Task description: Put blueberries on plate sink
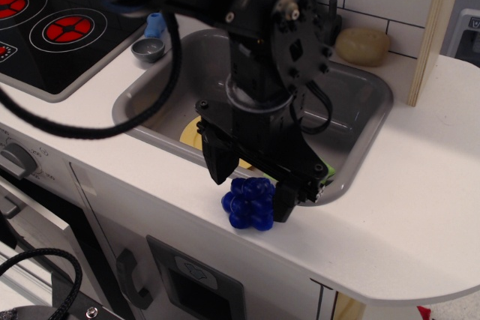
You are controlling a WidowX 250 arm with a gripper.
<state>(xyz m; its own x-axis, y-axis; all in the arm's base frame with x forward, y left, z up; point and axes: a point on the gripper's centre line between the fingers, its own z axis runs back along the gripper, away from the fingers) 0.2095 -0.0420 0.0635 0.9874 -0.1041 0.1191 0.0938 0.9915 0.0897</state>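
1. A white counter of a toy kitchen stands before a white tiled wall, with a stove top at far left.
2. The grey sink is set in the counter; the pale-yellow plate lies inside it, mostly hidden by the arm.
3. The blueberries sit on the counter, touching the sink's near rim.
4. The hand is spread wide, its fingers either side of the berries, not closed on them.
5. A grey bowl rests left of the sink.

Glossy plastic blueberries; smooth grey plastic sink.
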